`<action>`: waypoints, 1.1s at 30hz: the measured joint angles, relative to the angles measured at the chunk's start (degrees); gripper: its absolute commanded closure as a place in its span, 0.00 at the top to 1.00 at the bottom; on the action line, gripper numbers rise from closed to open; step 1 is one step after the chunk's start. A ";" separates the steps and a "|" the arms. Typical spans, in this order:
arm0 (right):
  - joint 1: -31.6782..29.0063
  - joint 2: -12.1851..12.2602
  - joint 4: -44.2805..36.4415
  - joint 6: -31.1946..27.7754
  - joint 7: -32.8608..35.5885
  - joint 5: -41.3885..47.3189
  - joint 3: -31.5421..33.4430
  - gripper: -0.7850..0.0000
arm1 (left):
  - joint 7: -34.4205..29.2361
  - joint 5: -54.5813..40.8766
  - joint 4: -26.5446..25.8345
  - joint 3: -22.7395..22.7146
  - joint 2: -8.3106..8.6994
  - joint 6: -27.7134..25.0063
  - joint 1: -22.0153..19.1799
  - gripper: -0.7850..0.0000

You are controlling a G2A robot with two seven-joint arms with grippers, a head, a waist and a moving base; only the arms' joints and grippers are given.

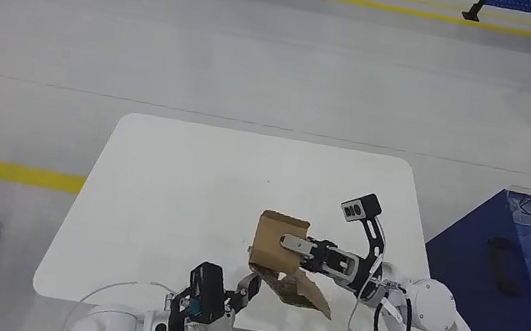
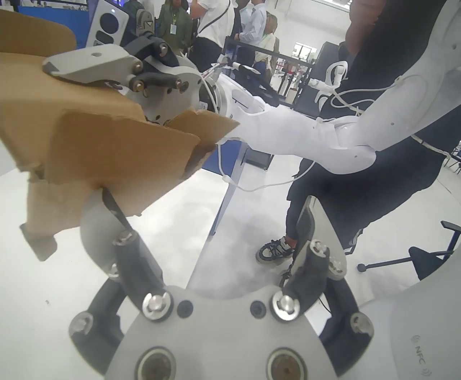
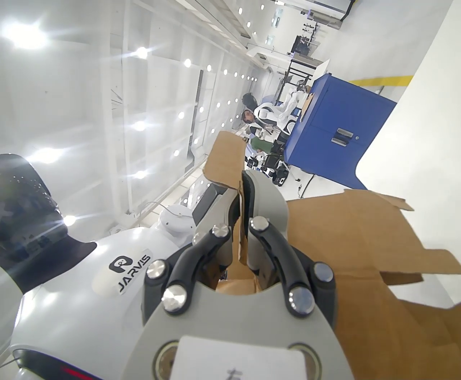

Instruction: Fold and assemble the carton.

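Holds the carton (image 1: 279, 236) up over the near edge of the surface (image 1: 168, 213), one panel pinched in the right fingers (image 3: 266, 201). Has the left fingers (image 2: 317, 230) wide apart beside a lower flap, gripping nothing. Looks roughly midway: flaps loose, folding and closing left.

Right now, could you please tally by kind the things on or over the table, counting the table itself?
carton: 1
grippers: 2, namely the left gripper, open, and the right gripper, shut on the carton
table: 1
Total: 4
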 measured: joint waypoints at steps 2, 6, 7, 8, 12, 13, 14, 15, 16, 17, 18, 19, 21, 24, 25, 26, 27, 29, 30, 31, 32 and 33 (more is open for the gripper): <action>-0.15 -0.09 0.32 0.57 -1.32 0.53 0.27 0.00 | 0.40 -0.71 0.17 -1.36 0.22 -0.30 0.77 1.00; 0.19 -0.39 2.05 3.01 -4.28 8.01 1.74 0.00 | 1.33 -0.81 0.81 -4.17 0.65 -0.67 2.41 1.00; 0.42 -0.37 2.76 3.51 -4.02 9.27 2.48 0.00 | 1.68 -1.04 0.83 -4.96 0.77 -0.85 2.95 1.00; 0.54 -0.34 3.24 3.75 -3.74 9.79 3.03 0.00 | 1.97 -1.16 0.75 -5.57 0.86 -1.01 3.33 1.00; 0.51 -0.29 4.68 4.86 -2.98 12.62 5.01 0.00 | 2.96 -1.92 0.36 -8.10 1.23 -1.86 4.97 1.00; 0.48 -0.29 4.77 5.10 -2.90 13.22 5.25 0.00 | 2.97 -2.24 0.22 -8.96 1.34 -1.81 5.45 1.00; 0.48 -0.29 4.78 5.15 -2.89 13.33 5.28 0.00 | 2.88 -2.49 0.13 -9.38 1.40 -1.74 5.70 1.00; 0.48 -0.29 4.77 5.15 -2.89 13.32 5.27 0.00 | 2.82 -2.59 0.09 -9.54 1.42 -1.70 5.80 1.00; 0.48 -0.29 4.75 5.14 -2.89 13.27 5.25 0.00 | 2.79 -2.61 0.08 -9.56 1.43 -1.68 5.82 1.00; 0.48 -0.29 4.75 5.12 -2.90 13.25 5.24 0.00 | 2.79 -2.60 0.08 -9.53 1.43 -1.68 5.80 1.00; 0.48 -0.29 4.75 5.12 -2.90 13.24 5.23 0.00 | 2.79 -2.59 0.09 -9.51 1.42 -1.68 5.79 1.00; 0.48 -0.29 4.75 5.11 -2.90 13.23 5.23 0.00 | 2.79 -2.58 0.09 -9.49 1.42 -1.68 5.78 1.00; 0.41 -0.32 4.68 5.20 -3.01 13.33 5.16 0.00 | 2.79 -2.57 0.09 -9.49 1.42 -1.69 5.78 1.00; -0.56 -0.94 3.92 10.24 -6.51 19.09 4.12 0.00 | 5.35 0.83 -1.30 -11.21 1.32 0.72 5.15 1.00; -0.60 -1.19 3.70 13.60 -8.57 24.21 3.90 0.00 | 8.41 4.81 -2.30 -11.97 1.21 2.51 5.52 1.00; -0.52 -1.31 3.56 15.81 -9.88 28.07 3.82 0.00 | 11.24 8.52 -3.04 -12.41 1.12 4.13 6.03 1.00; -0.47 -1.43 3.49 17.60 -10.94 31.53 3.71 0.00 | 14.42 12.89 -3.80 -12.81 1.02 6.14 6.58 1.00; -0.77 -1.86 3.69 21.49 -13.65 39.81 3.05 0.00 | 22.87 24.94 -4.83 -12.61 0.81 11.98 8.35 1.00; -0.83 -2.05 3.72 23.29 -14.96 43.37 2.74 0.00 | 26.83 29.81 -4.73 -11.93 0.71 14.59 9.26 1.00; -0.93 -2.29 3.87 25.84 -16.79 48.04 2.24 0.00 | 32.05 35.79 -4.14 -10.88 0.58 18.25 10.37 1.00; -0.98 -2.44 4.00 27.89 -18.26 51.37 1.83 0.00 | 35.72 39.91 -3.51 -10.01 0.48 21.04 11.09 1.00; -0.99 -2.58 4.09 29.92 -19.72 54.36 1.47 0.00 | 39.13 43.76 -2.82 -9.16 0.38 23.91 11.63 1.00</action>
